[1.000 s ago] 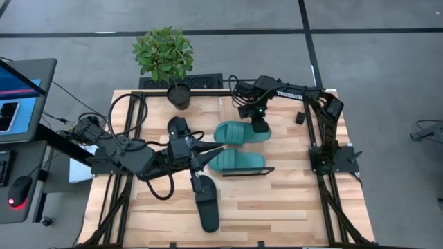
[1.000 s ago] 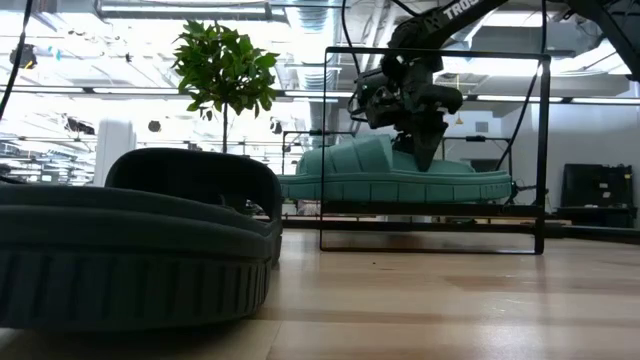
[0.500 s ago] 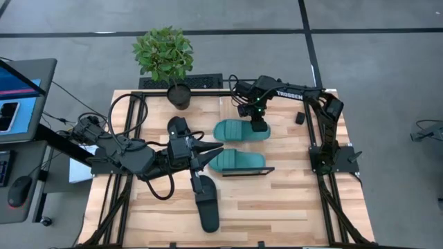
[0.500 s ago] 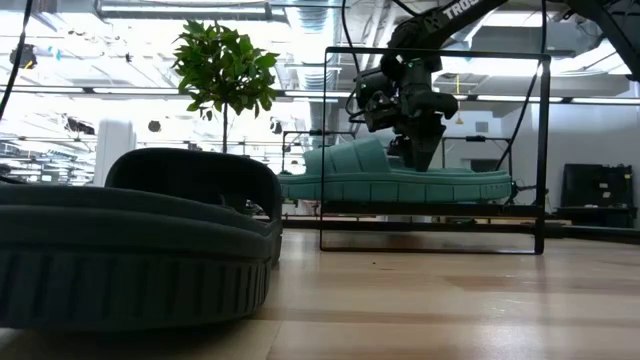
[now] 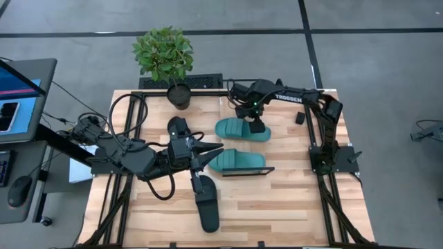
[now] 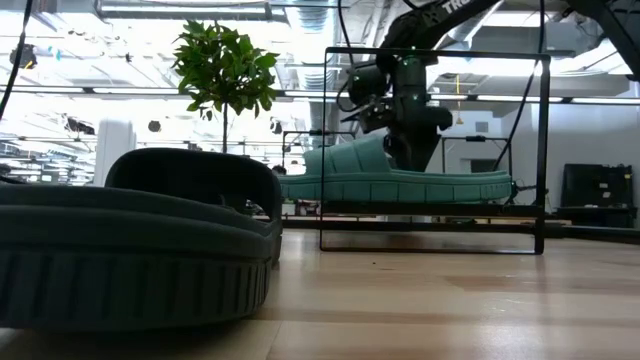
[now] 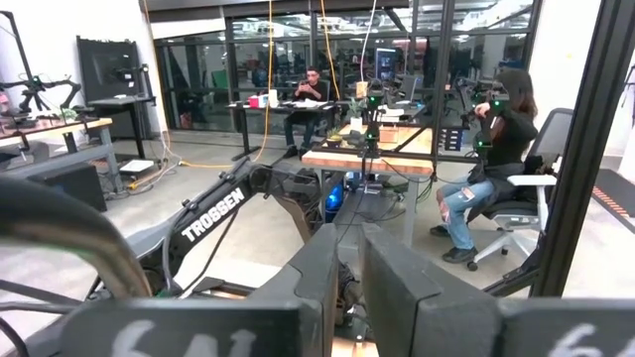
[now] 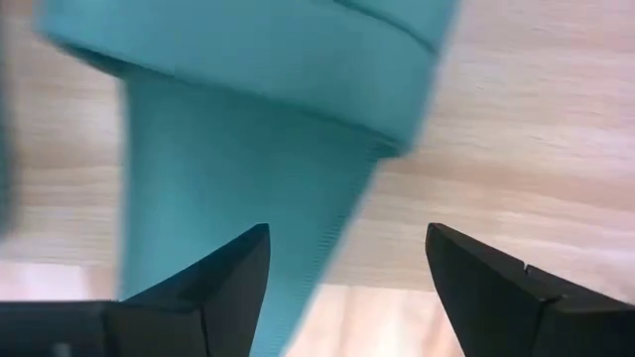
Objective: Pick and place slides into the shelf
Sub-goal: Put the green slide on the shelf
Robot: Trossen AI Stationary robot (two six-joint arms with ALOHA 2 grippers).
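Two teal slides lie side by side on the shelf (image 5: 268, 169), soles down on its wood board: the far one (image 5: 239, 129) and the near one (image 5: 237, 161). My right gripper (image 5: 257, 126) points down with its fingers open over the far teal slide (image 8: 258, 119), at its right end. One black slide (image 5: 178, 128) lies on the table left of the shelf, and another (image 5: 206, 202) lies nearer the front edge. My left gripper (image 5: 216, 151) hangs level above the table, pointing at the shelf. It is shut, with nothing between its fingers (image 7: 327, 268). My right gripper stands open, pointing down, with one finger (image 8: 223, 273) over the far teal slide's edge and the other over bare wood. I cannot tell whether a finger touches the slide. The slide (image 6: 400, 180) lies flat on the shelf board.
A potted plant (image 5: 165, 55) stands at the table's far edge, left of the shelf, beside a flat black object (image 5: 187, 81). The shelf's thin wire frame (image 6: 325, 150) rises around the teal slides. A small dark item (image 5: 300, 118) lies at the right. Bare tabletop lies front right.
My right gripper has opened and let go of the far teal slide, tipping at the wrist above it. The slide, held raised at its strap side before, has settled lower and lies flat on the shelf board, a little farther back.
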